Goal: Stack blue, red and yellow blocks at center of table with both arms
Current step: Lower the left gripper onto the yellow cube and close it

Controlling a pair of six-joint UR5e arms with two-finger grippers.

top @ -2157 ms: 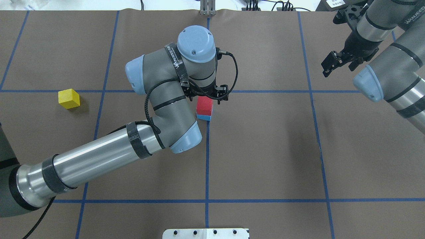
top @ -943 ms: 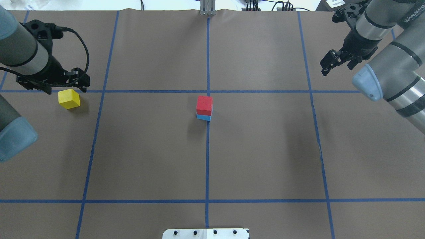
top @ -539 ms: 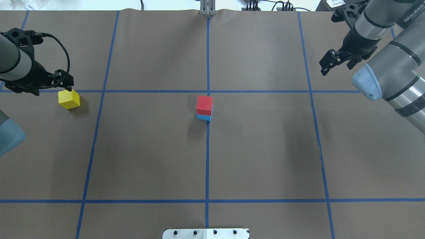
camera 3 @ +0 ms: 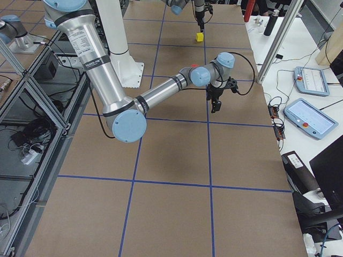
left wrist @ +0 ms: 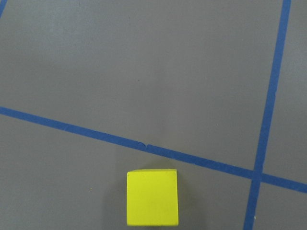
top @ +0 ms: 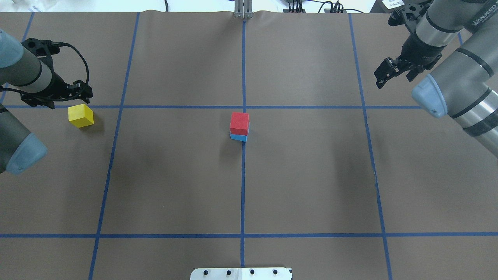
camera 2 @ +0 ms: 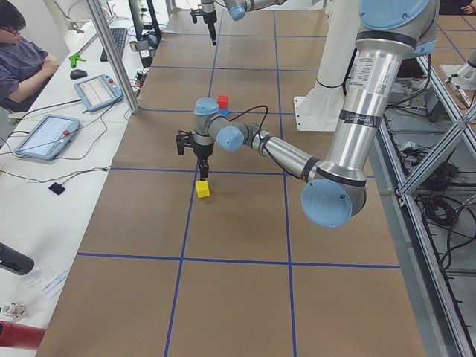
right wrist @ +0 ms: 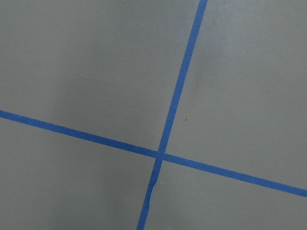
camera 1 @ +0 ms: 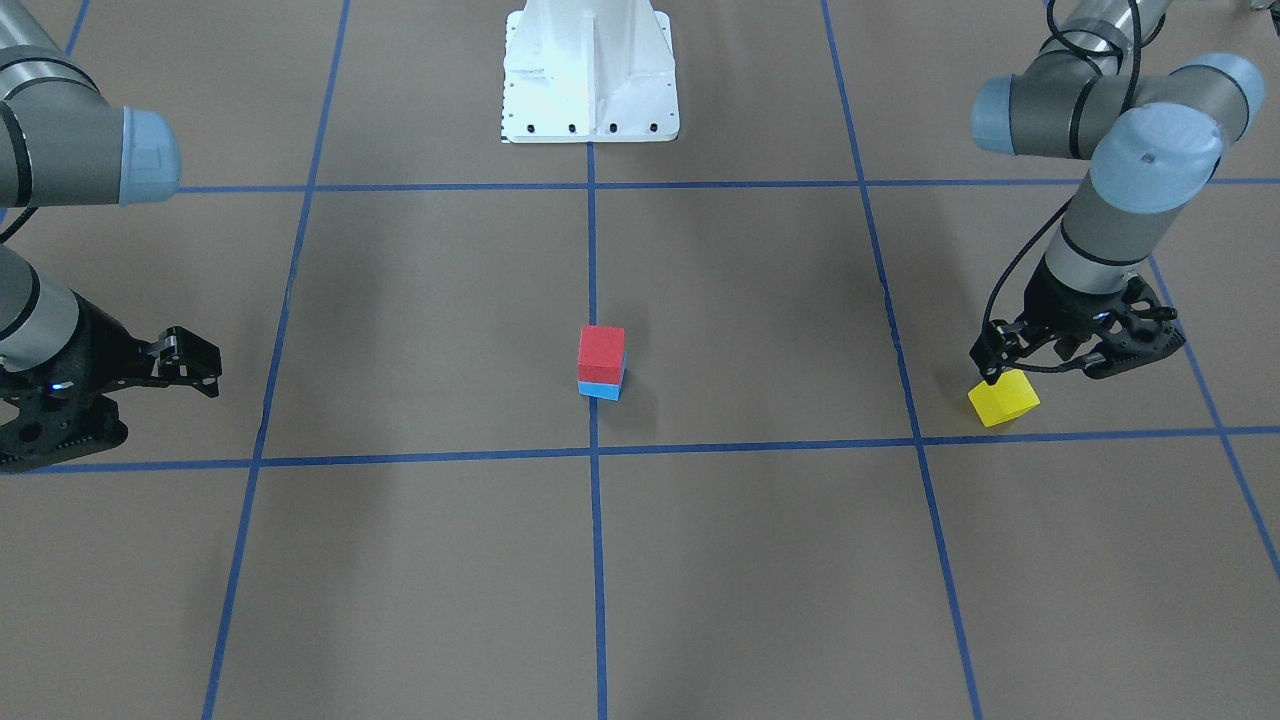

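Left tool (top: 62, 99) hangs above the worktop (top: 175, 175) with its jaws spread and nothing between them. It is over the far-left part of the brown surface, just beside the yellow block (top: 81, 116) and not touching it. That block rests flat on the worktop, near a crossing of the blue tape lines (top: 242, 194); in the left wrist view it lies at the bottom centre. At the middle of the worktop the red block (top: 239, 122) sits on the blue block (top: 238, 137), turned slightly askew on it, against the centre tape line. The right tool (top: 393, 74) is also spread and empty, raised over the far-right corner, well apart from all three blocks.
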